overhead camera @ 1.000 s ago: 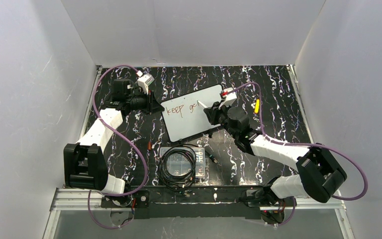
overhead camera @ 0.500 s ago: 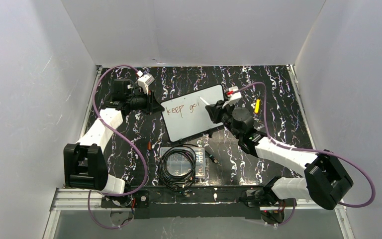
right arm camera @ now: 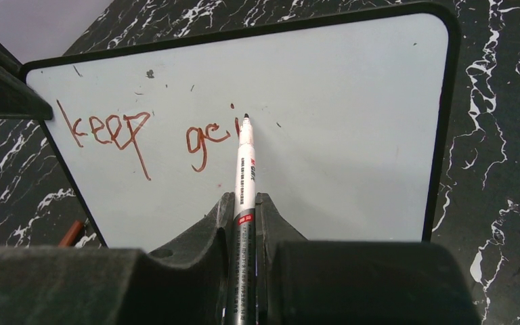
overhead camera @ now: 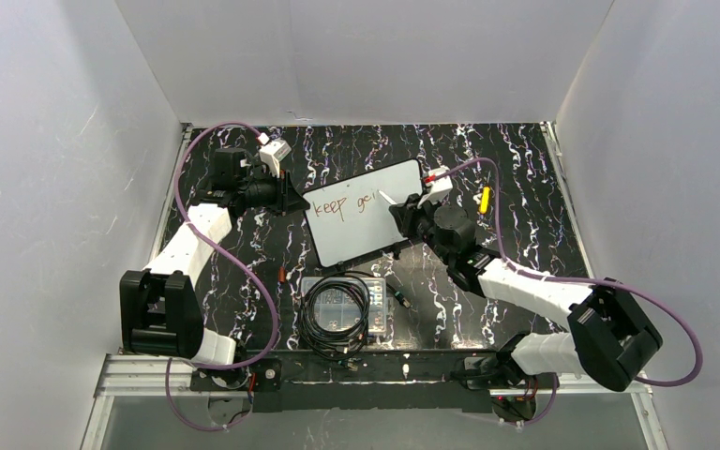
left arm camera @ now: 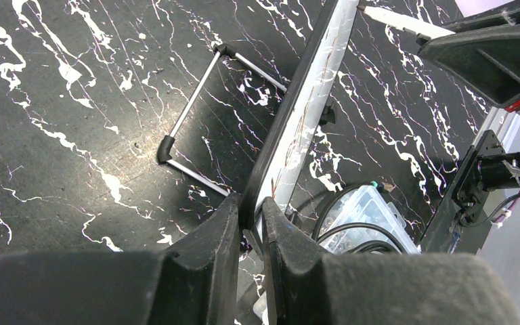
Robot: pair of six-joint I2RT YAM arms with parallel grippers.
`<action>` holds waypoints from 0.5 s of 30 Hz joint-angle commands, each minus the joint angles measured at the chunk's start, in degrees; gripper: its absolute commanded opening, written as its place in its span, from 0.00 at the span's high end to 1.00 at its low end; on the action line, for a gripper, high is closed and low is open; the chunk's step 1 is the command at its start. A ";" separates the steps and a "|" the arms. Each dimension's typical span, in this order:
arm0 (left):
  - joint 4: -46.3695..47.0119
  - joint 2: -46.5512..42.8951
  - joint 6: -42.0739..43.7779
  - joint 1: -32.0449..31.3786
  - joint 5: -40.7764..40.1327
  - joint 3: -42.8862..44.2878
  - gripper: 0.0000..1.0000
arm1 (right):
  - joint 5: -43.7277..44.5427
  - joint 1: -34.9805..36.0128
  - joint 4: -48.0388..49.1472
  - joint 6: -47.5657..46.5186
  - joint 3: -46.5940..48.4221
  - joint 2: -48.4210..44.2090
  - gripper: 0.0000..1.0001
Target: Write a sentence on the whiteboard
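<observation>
My right gripper, clamped on the marker, has just slid right and added an "i" (the sentence reads roughly "keep goi", so most remains), while my left gripper pinches the rim of the whiteboard propped between my arms.

1. I find the whiteboard propped at a tilt mid-table, barring a straight pass between the arms.
2. The left gripper is clamped on the board's left edge, so that side is closed.
3. The right gripper pinches a marker, tip at the board face; bare board lies right of the tip.
4. A wire stand occupies the tabletop behind the board.
5. A clear plastic box with coiled cable sits just nearside of the board, leaving a narrow gap.
6. A yellow object lies right of the board; open table runs along the far wall.
</observation>
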 commanded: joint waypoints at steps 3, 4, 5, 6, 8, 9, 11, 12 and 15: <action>-0.16 -1.83 1.42 0.35 -0.47 1.92 1.00 | 1.35 -0.18 1.79 -1.02 0.40 1.54 0.99; -0.16 -1.83 1.42 0.35 -0.45 1.92 1.00 | 1.44 -0.20 1.79 -1.12 0.48 1.80 0.99; -0.08 -1.88 1.41 0.33 -0.41 1.92 1.00 | 1.39 -0.20 1.79 -1.19 0.51 2.00 0.99; -0.08 -1.93 1.43 0.35 -0.37 1.85 1.00 | 1.44 -0.20 1.77 -1.23 0.62 2.24 0.99; -0.07 -1.93 1.42 0.35 -0.36 1.90 1.00 | 1.45 -0.16 1.79 -1.40 0.57 2.57 0.99; -0.08 -1.97 1.41 0.32 -0.36 1.87 1.00 | 1.39 -0.20 1.77 -1.41 0.56 2.67 0.99; -0.07 -2.04 1.34 0.36 -0.39 1.88 1.00 | 1.59 -0.25 1.56 -1.41 0.43 2.79 0.99; -0.07 -1.98 1.38 0.36 -0.50 1.85 1.00 | 1.65 -0.21 1.39 -1.34 0.30 2.77 0.99; -0.07 -2.06 1.37 0.35 -0.61 1.89 1.00 | 1.41 -0.14 0.70 -0.65 -0.55 2.45 0.99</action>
